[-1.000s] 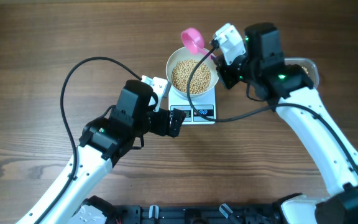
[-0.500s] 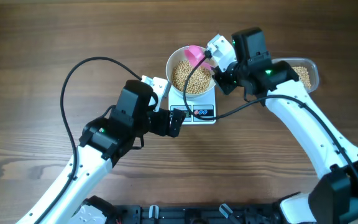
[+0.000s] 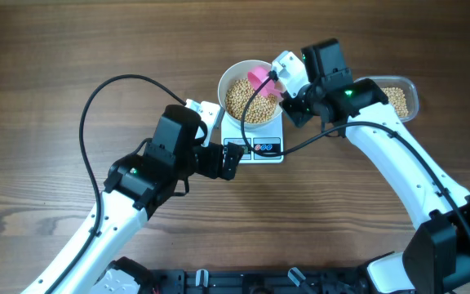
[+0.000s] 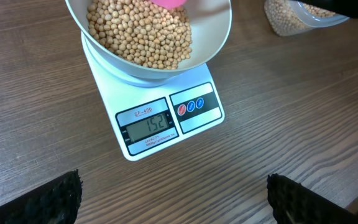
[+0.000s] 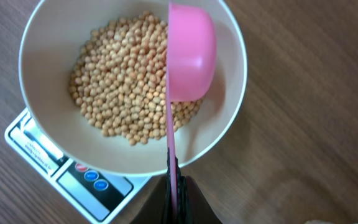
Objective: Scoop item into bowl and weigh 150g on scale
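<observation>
**Scoop over bowl, scale showing 152**

The scale (image 4: 166, 118) sat on the wooden table (image 3: 55, 49) with the white bowl (image 5: 42, 74) standing on its platform. The bowl overhung the platform, and only the front strip with the grey display and button panel stayed uncovered. In the left wrist view the display read 152.

The beans (image 5: 117, 87) lay heaped in the bottom of the bowl, with the upper wall bare white all round. More beans lay in a clear plastic tub (image 3: 398, 98) on the table, well apart from the scale on its right-hand side.

The right gripper (image 5: 174, 190) had its fingers pressed together on the thin handle of a pink scoop (image 5: 191, 53). The scoop's cup hung above the right part of the bowl, inside the rim line. It was rolled on edge, so its rim showed as a straight line and its rounded back bulged away from the pile. Whether it touched the beans, or carried any, I could not tell.

The left gripper (image 4: 176, 202) was spread wide and held nothing. It was well above the table just in front of the scale. Its two dark fingertips showed at the bottom corners of its own wrist view, with bare wood between them.
</observation>
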